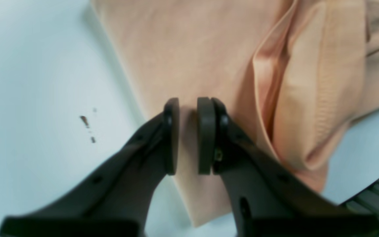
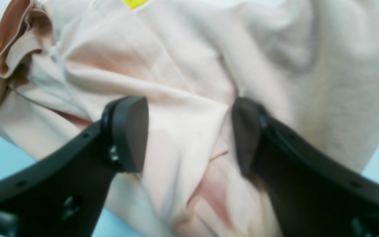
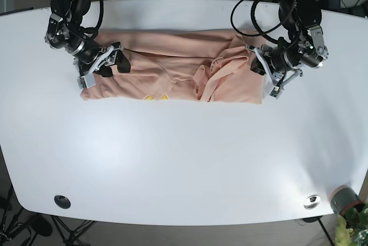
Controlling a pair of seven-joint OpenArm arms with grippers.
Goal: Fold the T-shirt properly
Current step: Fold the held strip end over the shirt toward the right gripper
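Two claws at opposite ends of peach T-shirt (image 3: 172, 73), in a rumpled strip on white counter (image 3: 184, 160).
L claw (image 1: 188, 135) nearly clenched, narrow gap betw pads, poised over shirt edge near a raised fold; grip on cloth: cannot tell. R claw (image 2: 189, 135) released, wide apart, straddling bunched fabric. Yellow print (image 3: 156, 97) near shirt's front edge. Brown specks (image 1: 86, 122) on counter beside L claw.
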